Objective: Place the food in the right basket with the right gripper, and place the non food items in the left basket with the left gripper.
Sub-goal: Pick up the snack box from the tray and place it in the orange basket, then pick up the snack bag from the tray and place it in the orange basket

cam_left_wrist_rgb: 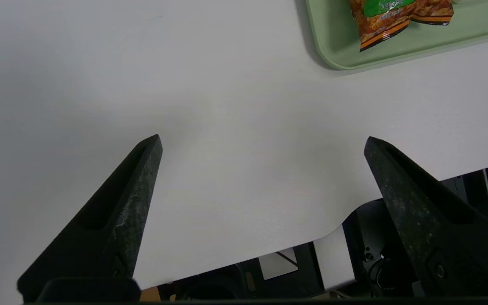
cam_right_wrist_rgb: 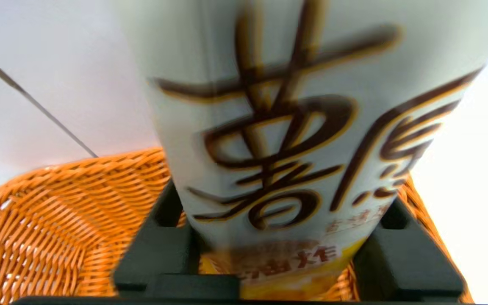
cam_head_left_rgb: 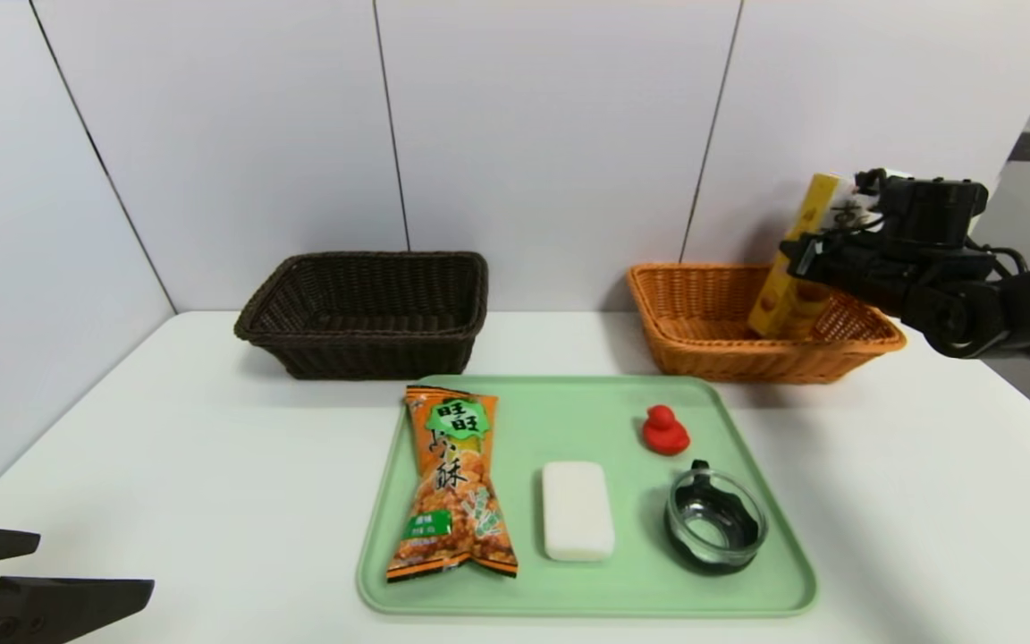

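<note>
Right gripper (cam_head_left_rgb: 823, 250): releasing tall yellow snack box (cam_head_left_rgb: 792, 259), lowered into orange wicker basket (cam_head_left_rgb: 703, 349)
Left gripper (cam_left_wrist_rgb: 263, 142): spread, parked
Left: orange snack bag (cam_head_left_rgb: 452, 483), non-food on green tray (cam_head_left_rgb: 569, 590)

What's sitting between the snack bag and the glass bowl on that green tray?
In the head view, a white soap bar lies flat on the tray, between the snack bag and the glass bowl, touching neither.
</note>
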Controlling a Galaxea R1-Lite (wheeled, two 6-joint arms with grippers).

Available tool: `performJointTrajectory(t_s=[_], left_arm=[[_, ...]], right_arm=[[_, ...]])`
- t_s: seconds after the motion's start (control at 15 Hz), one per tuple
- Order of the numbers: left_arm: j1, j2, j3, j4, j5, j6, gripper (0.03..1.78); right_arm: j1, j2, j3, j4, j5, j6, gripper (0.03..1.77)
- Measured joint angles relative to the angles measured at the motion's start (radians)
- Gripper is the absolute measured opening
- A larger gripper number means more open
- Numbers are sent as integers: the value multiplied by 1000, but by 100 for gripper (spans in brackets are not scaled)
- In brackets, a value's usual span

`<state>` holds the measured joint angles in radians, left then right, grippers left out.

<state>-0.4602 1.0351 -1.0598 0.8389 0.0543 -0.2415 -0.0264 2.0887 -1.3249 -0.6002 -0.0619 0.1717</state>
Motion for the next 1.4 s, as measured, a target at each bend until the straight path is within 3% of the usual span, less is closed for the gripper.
performJointTrajectory(t_s=[0.27, 0.67, 1.07, 1.4], left_arm=[[0, 0, 0, 0, 0, 0, 169], [0, 0, -1, -1, 0, 0, 169], [0, -8, 0, 0, 0, -1, 169], [0, -32, 3, 1, -1, -2, 169]], right_arm=[[3, 7, 11, -31, 0, -7, 129], [29, -74, 18, -3, 1, -14, 151], [79, -290, -16, 263, -11, -46, 162], [129, -437, -200, 405, -31, -160, 166]])
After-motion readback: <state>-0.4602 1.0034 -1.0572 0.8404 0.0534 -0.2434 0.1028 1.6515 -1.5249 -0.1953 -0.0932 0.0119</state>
